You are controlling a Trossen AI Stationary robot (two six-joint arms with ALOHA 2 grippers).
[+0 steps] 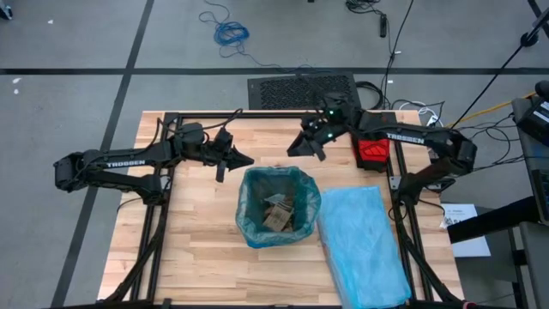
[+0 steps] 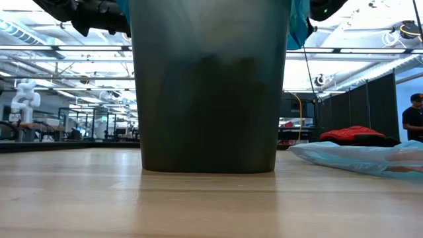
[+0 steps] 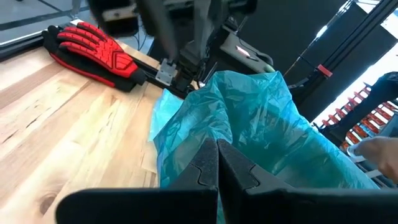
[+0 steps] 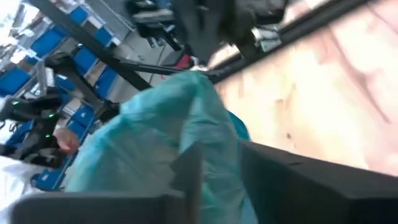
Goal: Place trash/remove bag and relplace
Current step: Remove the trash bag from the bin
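1. The bag (image 1: 279, 206), a crinkly teal-green liner, is sitting in a dark bin (image 2: 208, 86) at the middle of the table (image 1: 197, 249), its edge folding over the bin's rim.
2. The trash (image 1: 279, 215), tan and brown crumpled pieces, is lying inside the liner at the bin's bottom.
3. The left gripper (image 1: 243, 160) is hovering at about ten o'clock from the bin, just off the rim; its fingers (image 3: 208, 168) are pressing together, clenched on nothing, with the teal plastic showing just beyond them in the left wrist view.
4. The right gripper (image 1: 310, 146) is hanging at about one o'clock from the bin, near the rim. In the right wrist view its fingers (image 4: 186, 171) are standing a little apart with teal plastic right against them; whether they are grasping it, I cannot tell.
5. A paler sky-blue plastic bag (image 1: 364, 245) is lying flat at four o'clock from the bin, just beside it.
6. A red glove (image 1: 373, 150) is resting at two o'clock, near the table's far edge, beside the right arm.
7. In the low view a person (image 2: 414, 116) is standing in the room beyond the table.
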